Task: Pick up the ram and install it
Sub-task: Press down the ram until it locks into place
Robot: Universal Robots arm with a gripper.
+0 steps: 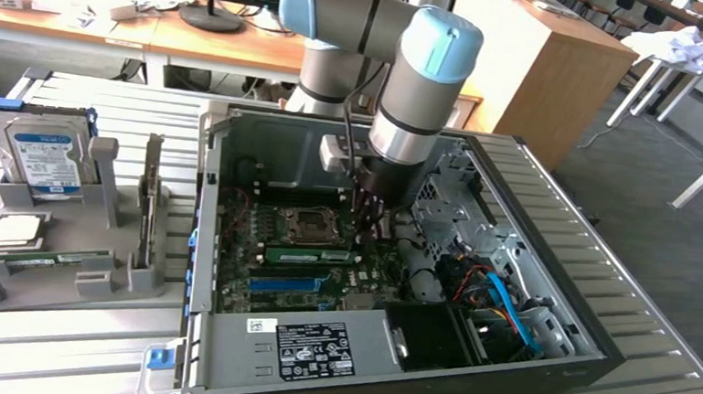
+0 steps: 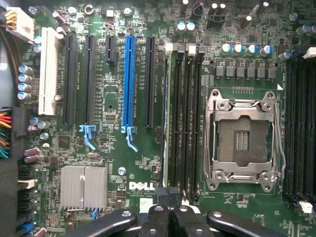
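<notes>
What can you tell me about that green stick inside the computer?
The ram is a long, thin green circuit board with a white sticker. It stands on edge at the black memory slots of the motherboard, beside the empty processor socket. The shut fingers hang at one end; whether they touch it is unclear.

Robot arm reaching into an open desktop computer case

The grey-and-blue arm (image 1: 407, 91) lowers its gripper (image 1: 368, 218) over the green motherboard (image 1: 305, 258), beside a green ram stick (image 1: 308, 255); a grey holder (image 1: 54, 270) with a silver hard drive (image 1: 46, 155) stands at the exterior view's left.

Wooden desks (image 1: 117, 32), a wooden cabinet (image 1: 542, 71), dark grey floor (image 1: 678, 244).
</notes>
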